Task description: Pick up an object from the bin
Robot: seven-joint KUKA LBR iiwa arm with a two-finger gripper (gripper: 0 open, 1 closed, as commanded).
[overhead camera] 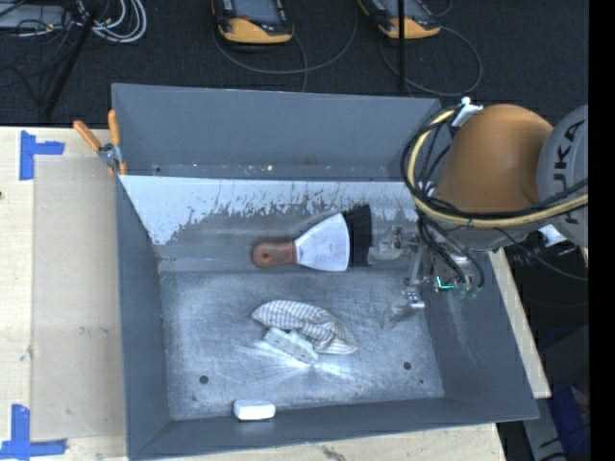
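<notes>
A grey bin (135,257) sits in the middle. Its floor is scratched and dusty.

At the left, near the front wall, lies a small white block (255,410). It is all by itself, well apart from the other things.

A bit more to the right, in the middle of the floor, lies a crumpled cloth (293,315) with a checked pattern. A flat white bit sticks out from under its front edge.

Behind the cloth, near the sloping back wall, lies a scraper (322,246). Its brown handle points left and its wide white blade points right. A black piece (357,235) touches the wide end of the blade. I cannot tell if it is part of the scraper or a thing of its own.

To the right of that are the jaws. They hang low over a bare part of the floor on the right side of the bin. The black piece is the thing nearest to them, just beside them and a little further back. I cannot tell if the jaws are open or closed.

Above them, at the far right, is the robot arm (495,161) with its round orange cover and loops of cable.
</notes>
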